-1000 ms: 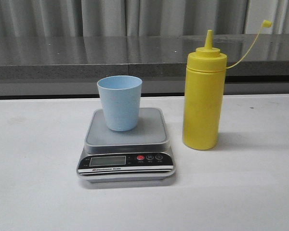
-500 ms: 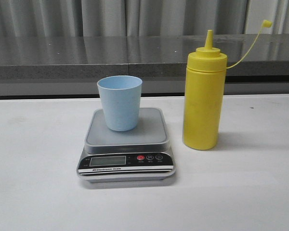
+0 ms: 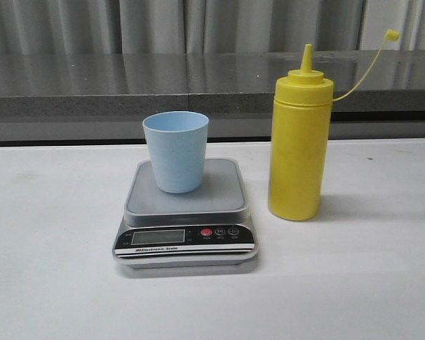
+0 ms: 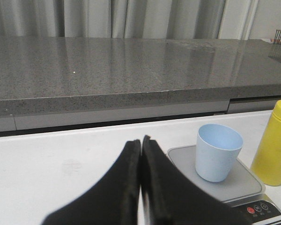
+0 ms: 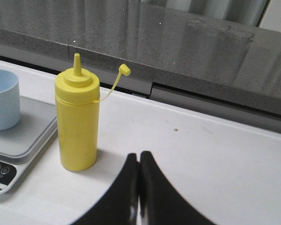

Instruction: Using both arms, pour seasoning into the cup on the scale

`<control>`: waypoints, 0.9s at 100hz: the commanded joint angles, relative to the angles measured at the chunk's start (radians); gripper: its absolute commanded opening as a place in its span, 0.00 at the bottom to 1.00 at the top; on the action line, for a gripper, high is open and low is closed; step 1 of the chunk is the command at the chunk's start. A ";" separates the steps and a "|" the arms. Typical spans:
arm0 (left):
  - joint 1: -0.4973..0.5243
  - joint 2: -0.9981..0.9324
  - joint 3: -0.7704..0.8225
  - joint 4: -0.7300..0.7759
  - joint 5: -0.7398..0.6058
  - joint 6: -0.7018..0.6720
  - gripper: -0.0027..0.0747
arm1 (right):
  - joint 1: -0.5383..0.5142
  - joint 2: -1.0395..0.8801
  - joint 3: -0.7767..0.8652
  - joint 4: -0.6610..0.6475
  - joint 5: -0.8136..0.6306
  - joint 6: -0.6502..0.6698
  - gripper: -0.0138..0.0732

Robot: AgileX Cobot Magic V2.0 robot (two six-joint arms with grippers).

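In the right wrist view, the right end effector (image 5: 139,187) is hovering high over the white worktop (image 5: 215,159) with its two fingers pressed together and holding nothing. The seasoning (image 5: 77,122) is standing just ahead of it and toward the scale side, upright, so its long axis is vertical, with the cap hanging free on its tether. This arm is the nearer one to the bottle. The left end effector (image 4: 141,187) is also closed and empty, and the cup (image 4: 218,152) is sitting ahead of it on the grey platform of the scale (image 3: 186,212), mouth up. In the front view, bottle and scale are standing close but apart, and open worktop is lying on the bottle's outer side for an approach.
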 commanded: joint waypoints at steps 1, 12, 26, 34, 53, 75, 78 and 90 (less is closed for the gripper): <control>0.006 0.008 -0.026 -0.004 -0.078 0.001 0.01 | -0.005 0.002 -0.029 -0.010 -0.120 0.005 0.08; 0.006 0.008 -0.026 -0.004 -0.078 0.001 0.01 | -0.014 -0.008 -0.018 -0.013 -0.156 0.005 0.08; 0.006 0.008 -0.026 -0.004 -0.078 0.001 0.01 | -0.045 -0.084 0.026 -0.013 -0.179 0.013 0.08; 0.006 0.008 -0.026 -0.004 -0.078 0.001 0.01 | -0.073 -0.142 0.058 -0.013 -0.179 0.037 0.08; 0.006 0.008 -0.026 -0.004 -0.078 0.001 0.01 | -0.157 -0.292 0.154 -0.013 -0.177 0.112 0.08; 0.006 0.008 -0.026 -0.004 -0.078 0.001 0.01 | -0.178 -0.424 0.248 -0.013 -0.179 0.151 0.08; 0.006 0.010 -0.026 -0.004 -0.078 0.001 0.01 | -0.178 -0.420 0.254 -0.013 -0.186 0.153 0.08; 0.006 0.010 -0.026 -0.004 -0.078 0.001 0.01 | -0.179 -0.421 0.297 -0.011 -0.194 0.154 0.08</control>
